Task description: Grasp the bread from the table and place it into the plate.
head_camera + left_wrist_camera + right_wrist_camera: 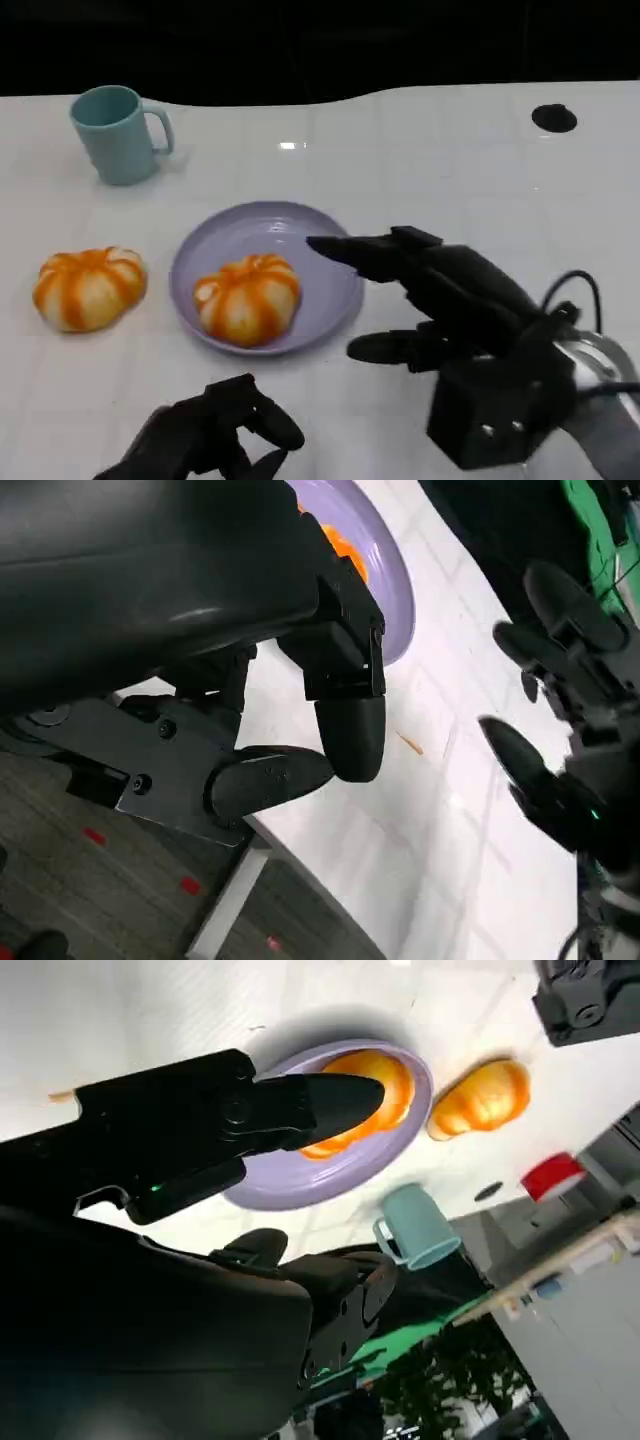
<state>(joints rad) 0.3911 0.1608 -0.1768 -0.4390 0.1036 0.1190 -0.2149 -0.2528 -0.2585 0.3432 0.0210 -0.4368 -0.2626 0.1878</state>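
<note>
Two orange-striped bread rolls are in view. One roll (248, 298) (397, 1090) lies in the lilac plate (270, 225) (300, 1175) (390, 570). The other roll (90, 288) (480, 1100) sits on the table to the plate's left. My right hand (430, 290) (200, 1140) (560, 710) hovers at the plate's right rim with its fingers spread, holding nothing. My left hand (215, 430) (300, 700) stays low at the table's near edge, in front of the plate, its fingers curled in on nothing.
A teal mug (120, 133) (420, 1228) stands at the back left. A round black hole (554, 118) marks the tabletop at the back right. The table's near edge runs just behind my left hand.
</note>
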